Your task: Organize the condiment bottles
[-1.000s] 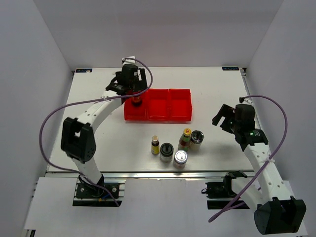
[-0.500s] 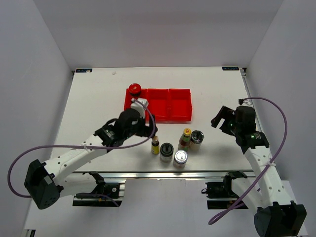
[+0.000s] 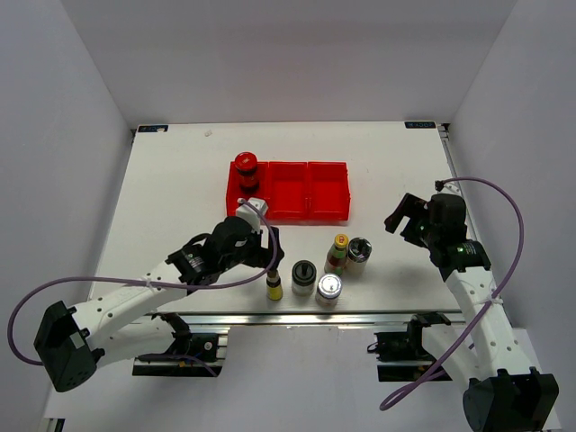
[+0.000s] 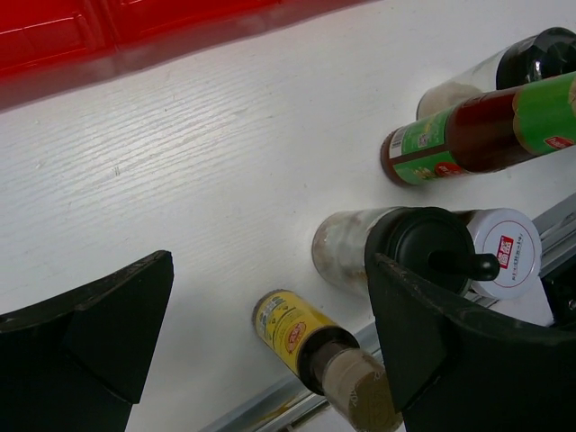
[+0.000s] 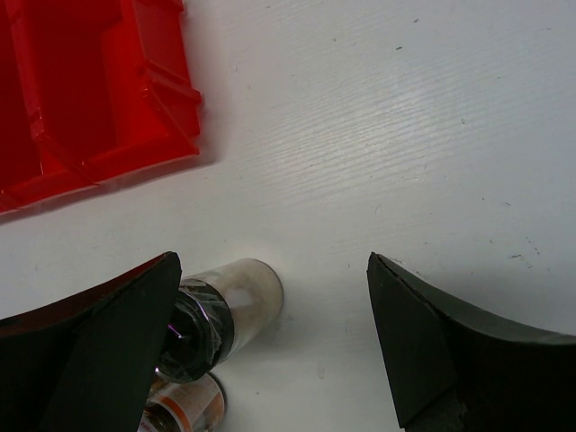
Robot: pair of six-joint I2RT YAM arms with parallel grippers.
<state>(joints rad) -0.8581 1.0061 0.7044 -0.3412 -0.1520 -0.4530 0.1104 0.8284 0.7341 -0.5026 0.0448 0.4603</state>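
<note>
The red-lidded dark jar (image 3: 245,168) stands in the left compartment of the red bins (image 3: 310,214). Five bottles stand near the front edge: the thin yellow-labelled bottle (image 3: 274,286), black-lidded jar (image 3: 303,276), silver-lidded jar (image 3: 328,290), yellow-capped red-labelled bottle (image 3: 339,253) and dark-metallic-lidded jar (image 3: 358,256). My left gripper (image 3: 272,256) is open just above the thin bottle (image 4: 301,337), which stands between its fingers (image 4: 90,333) with its cap against the right one. My right gripper (image 3: 407,216) is open and empty, right of the dark-metallic jar (image 5: 225,310).
The three joined red bins (image 4: 135,27) lie behind the bottle group; the middle and right compartments hold nothing. The table's metal front rail (image 3: 306,317) runs right in front of the thin bottle and silver-lidded jar. The bins' corner also shows in the right wrist view (image 5: 90,99).
My left arm let go of the red-lidded jar in the left bin and swung down to the thin bottle, which now stands closer to the front edge. The right arm barely moved.
</note>
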